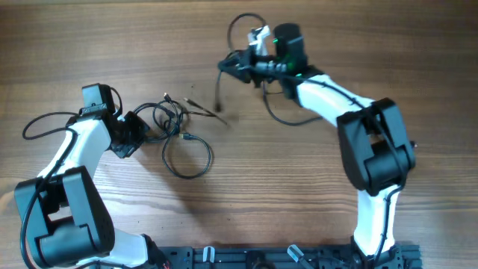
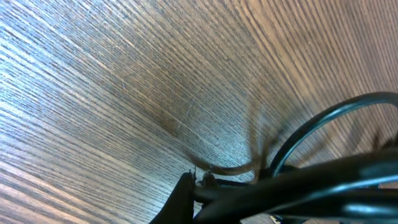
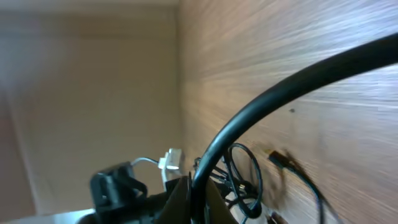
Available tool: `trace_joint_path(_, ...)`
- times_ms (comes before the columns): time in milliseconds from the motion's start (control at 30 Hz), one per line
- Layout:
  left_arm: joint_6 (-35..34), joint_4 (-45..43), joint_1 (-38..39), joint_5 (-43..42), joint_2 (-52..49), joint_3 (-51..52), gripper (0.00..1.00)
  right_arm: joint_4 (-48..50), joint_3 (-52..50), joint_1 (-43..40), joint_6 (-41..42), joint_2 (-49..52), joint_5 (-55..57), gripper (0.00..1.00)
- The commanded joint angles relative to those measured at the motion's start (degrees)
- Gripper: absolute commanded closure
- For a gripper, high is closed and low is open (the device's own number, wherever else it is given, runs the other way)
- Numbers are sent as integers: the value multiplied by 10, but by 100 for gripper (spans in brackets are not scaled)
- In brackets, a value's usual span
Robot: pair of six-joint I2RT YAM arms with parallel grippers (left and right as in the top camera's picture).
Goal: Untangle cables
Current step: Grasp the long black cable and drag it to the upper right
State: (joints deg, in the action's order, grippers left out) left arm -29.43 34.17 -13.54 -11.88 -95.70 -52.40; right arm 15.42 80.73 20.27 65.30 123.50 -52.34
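Note:
The tangle of thin black cables point(image 1: 173, 121) lies left of centre on the wooden table, with one loop point(image 1: 187, 158) spread toward the front. My left gripper point(image 1: 137, 136) is shut on the tangle's left side; in the left wrist view its jaws point(image 2: 199, 186) clamp black cords point(image 2: 323, 118) just above the wood. My right gripper point(image 1: 230, 66) is at the back centre, shut on one black cable whose plug end point(image 1: 219, 101) hangs down over the table. In the right wrist view this cable point(image 3: 280, 87) runs up from the jaws point(image 3: 199, 193), with the tangle point(image 3: 244, 180) beyond.
A thicker black wire point(image 1: 45, 121) loops from the left arm at the far left. Another black cord point(image 1: 284, 118) curves under the right forearm, and a thin loop point(image 1: 240, 21) rises behind the right gripper. A white connector point(image 1: 259, 33) sits on the right wrist.

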Motion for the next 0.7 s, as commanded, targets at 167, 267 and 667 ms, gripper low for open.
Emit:
trace_joint_path(167,7,-2,3,-3,-4,7,96,-193,2,-115,-157,-2,-123,95)
trace_joint_path(267,7,-2,3,-3,-4,7,96,-396,2,-150,-297,-39,-30,95)
trace_joint_path(667,7,-2,3,-3,-4,7,96,-704,14,-242,-407,-205,606,96)
